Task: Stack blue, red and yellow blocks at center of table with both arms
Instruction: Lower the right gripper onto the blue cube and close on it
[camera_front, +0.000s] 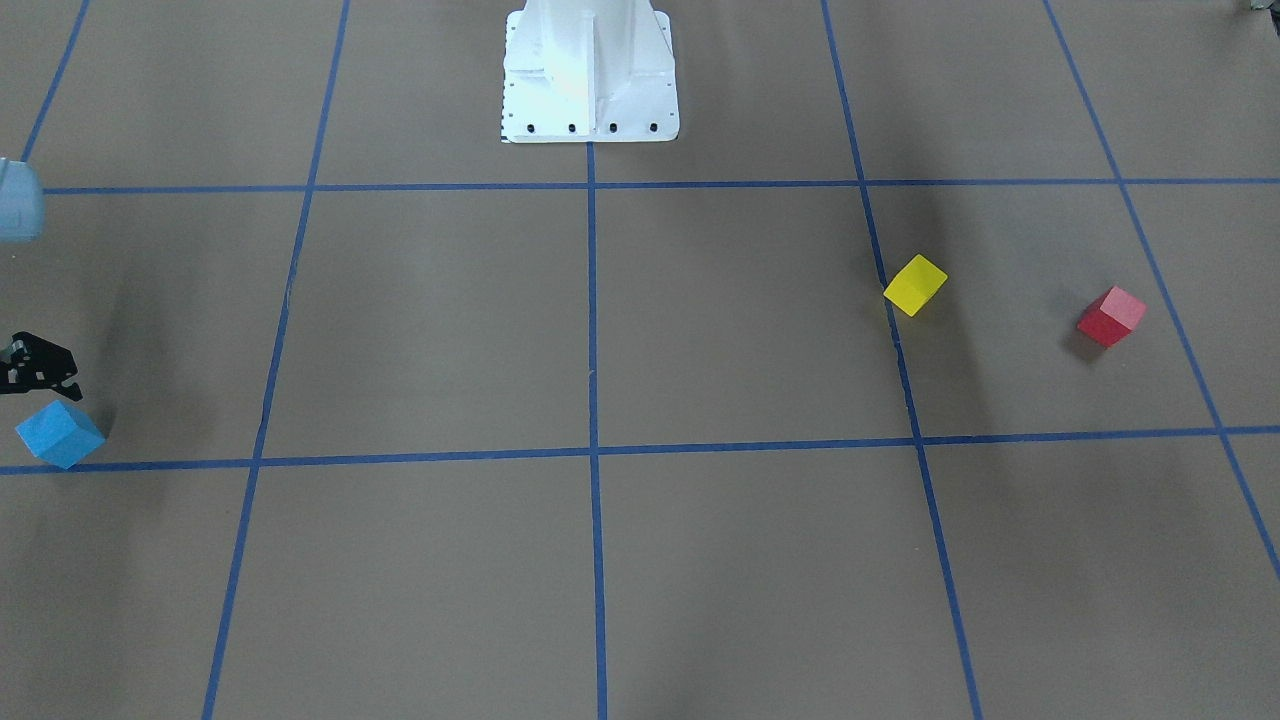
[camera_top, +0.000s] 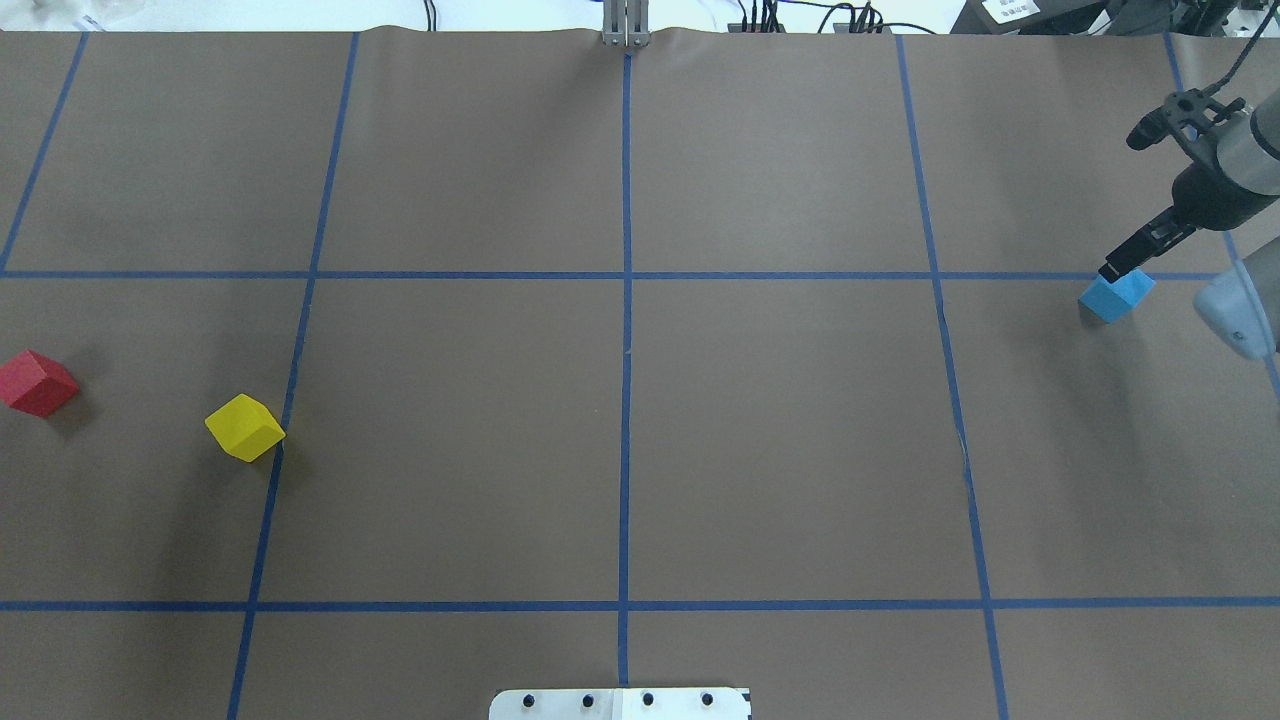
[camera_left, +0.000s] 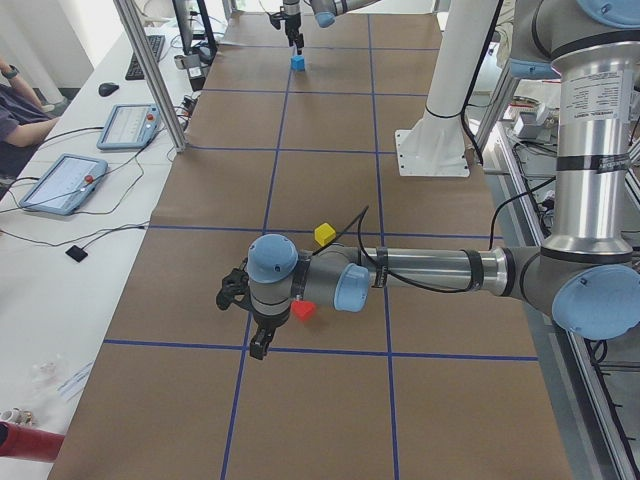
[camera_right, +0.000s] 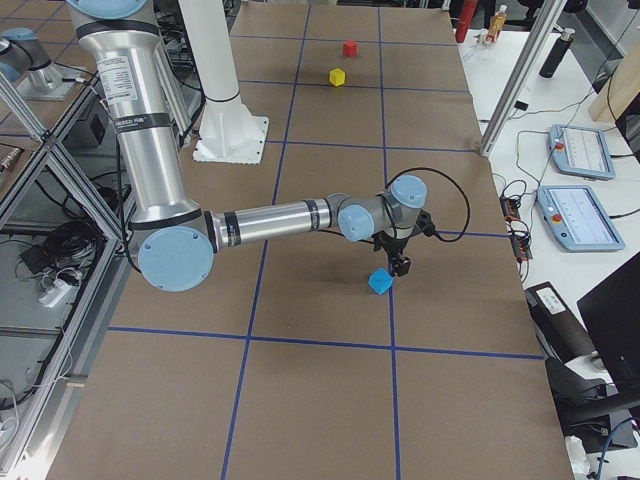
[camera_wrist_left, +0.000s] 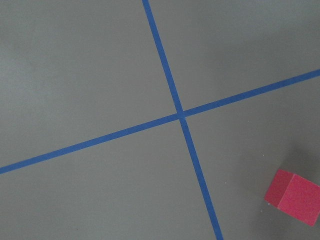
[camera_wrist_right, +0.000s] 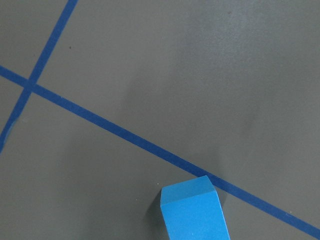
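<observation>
Hovering just beside blue block (camera_top: 1116, 296), right gripper (camera_top: 1112, 270) opening unclear, left gripper (camera_left: 258, 349) likewise. Block: cube, no long axis, flat, diagonal to tape lines (camera_top: 626, 400), plain matte.

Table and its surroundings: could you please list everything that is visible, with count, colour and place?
blue block: one, blue, far right in the overhead view, beside a tape line
yellow block: one, yellow, left part, at a tape line
red block: one, red, far left edge
tape lines: several, blue, a grid over the table
table cover: one, brown
pedestal: one, white, middle of the robot's side
teach pendants: two, grey, on the white side desk
left arm: one, silver and light blue, jaws near the red block, state unclear
right arm: one, same colours, jaws close to the blue block, state unclear
</observation>
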